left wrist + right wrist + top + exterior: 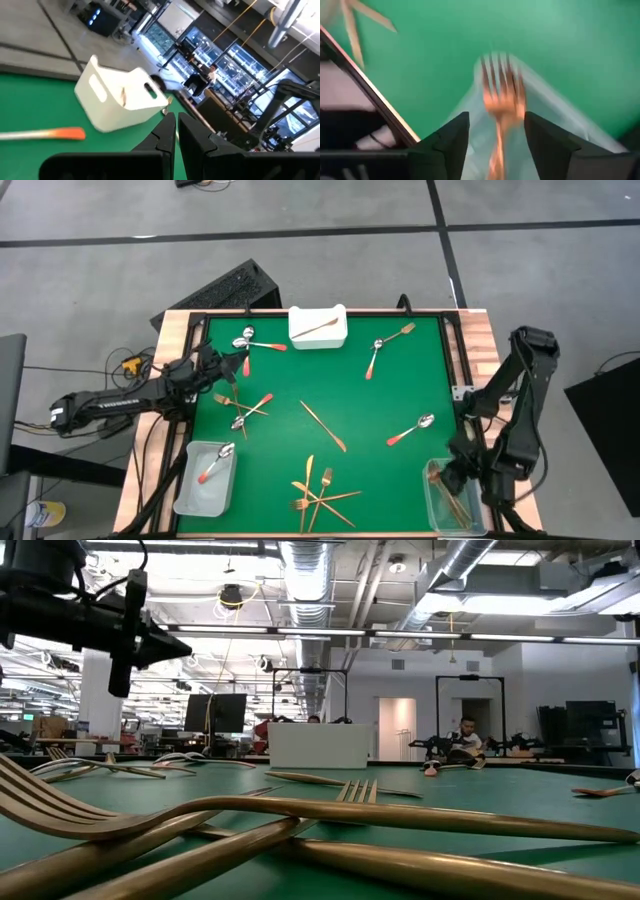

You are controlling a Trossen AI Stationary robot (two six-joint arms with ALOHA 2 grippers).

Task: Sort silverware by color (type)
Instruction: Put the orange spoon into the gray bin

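The silverware lies scattered on the green mat (330, 380): red-handled spoons (410, 430), a gold knife (323, 425) and a pile of gold forks (318, 495) near the front edge. My right gripper (452, 478) hangs open over the clear bin (455, 498) at the near right. A copper fork (502, 97), blurred, shows between its fingers above the bin's floor, with a gap on each side. My left gripper (240, 365) is shut and empty, level, near the far left spoons (255, 343).
A white tray (318, 327) at the far edge holds one gold piece. A second clear bin (205, 477) at the near left holds a red-handled spoon. The mat's middle has open room between the utensils. Wooden table edges frame the mat.
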